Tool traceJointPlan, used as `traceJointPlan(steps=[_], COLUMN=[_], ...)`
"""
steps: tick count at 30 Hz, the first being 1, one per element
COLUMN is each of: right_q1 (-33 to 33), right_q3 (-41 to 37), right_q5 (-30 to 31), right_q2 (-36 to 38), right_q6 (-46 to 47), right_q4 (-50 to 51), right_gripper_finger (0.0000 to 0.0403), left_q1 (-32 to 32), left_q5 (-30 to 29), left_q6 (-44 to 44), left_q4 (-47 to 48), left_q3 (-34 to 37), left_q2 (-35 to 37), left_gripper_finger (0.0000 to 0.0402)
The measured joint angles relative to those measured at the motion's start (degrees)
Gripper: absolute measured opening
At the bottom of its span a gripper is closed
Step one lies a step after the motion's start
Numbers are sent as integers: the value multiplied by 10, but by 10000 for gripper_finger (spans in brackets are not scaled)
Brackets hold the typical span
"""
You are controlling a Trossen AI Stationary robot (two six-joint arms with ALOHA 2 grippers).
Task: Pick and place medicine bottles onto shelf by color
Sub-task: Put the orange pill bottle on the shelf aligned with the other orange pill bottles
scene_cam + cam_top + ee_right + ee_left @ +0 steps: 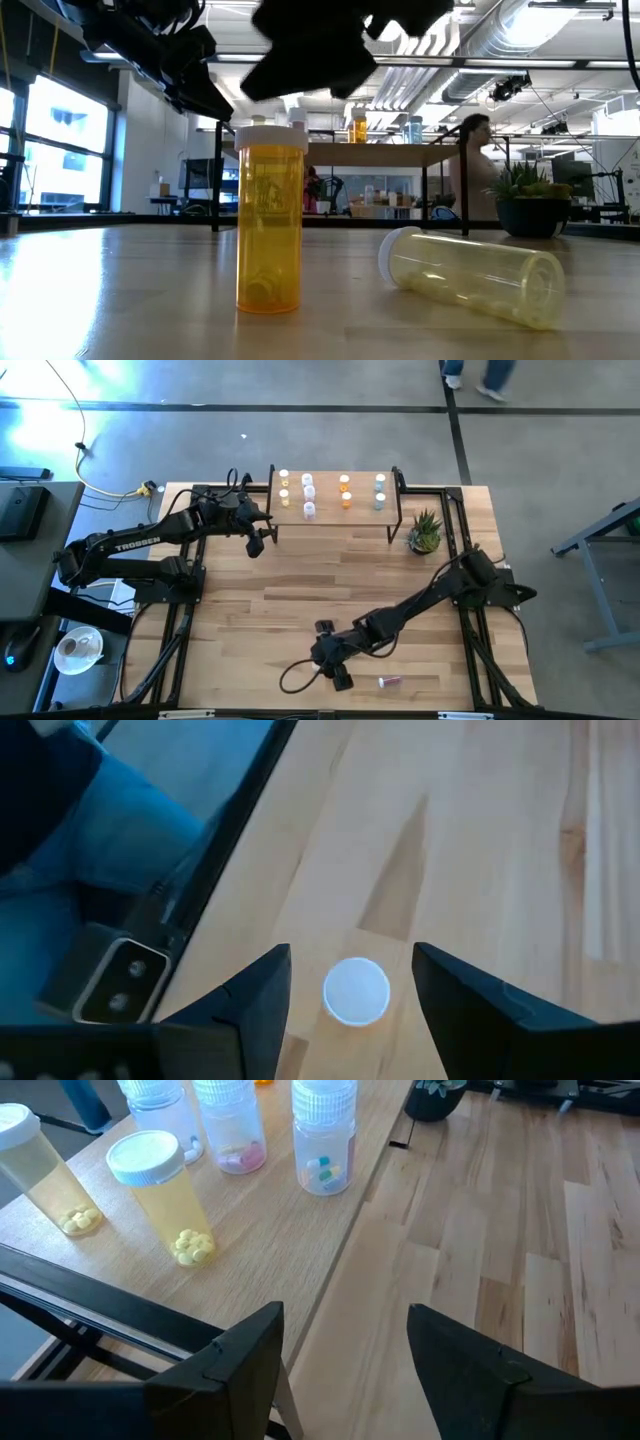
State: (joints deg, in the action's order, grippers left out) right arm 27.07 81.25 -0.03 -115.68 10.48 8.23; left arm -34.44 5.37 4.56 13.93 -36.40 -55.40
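The shelf (335, 520) stands at the table's far middle and carries yellow (284, 495), clear (309, 510), orange (346, 500) and blue-grey (380, 500) bottles, upright in rows. My right gripper (350, 995) is open near the table's front edge. It points down over an upright amber bottle (270, 225), and its fingers hang above the bottle's white cap (356, 990) without touching. A pale bottle (470, 272) lies on its side beside it. My left gripper (345, 1350) is open and empty at the shelf's left front corner.
A small potted plant (425, 532) stands right of the shelf. A black cable (296, 676) loops in the air by my right gripper. A black frame (190, 590) runs along the table's sides. A person (470, 170) shows in the room behind.
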Motion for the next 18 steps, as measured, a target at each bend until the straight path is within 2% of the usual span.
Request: traceJointPlan(steps=[13,18], right_q1=[6,6], right_q3=[0,0], right_q5=[13,17], right_q2=[-38,-38], right_q6=[15,17], right_q4=[-18,-13], right_gripper_finger=[201,179], left_q1=[0,0], left_q5=[-1,-1], left_q6=[1,1], left_q4=[0,0], left_q3=[0,0], left_q2=[0,0], left_gripper_finger=[203,203])
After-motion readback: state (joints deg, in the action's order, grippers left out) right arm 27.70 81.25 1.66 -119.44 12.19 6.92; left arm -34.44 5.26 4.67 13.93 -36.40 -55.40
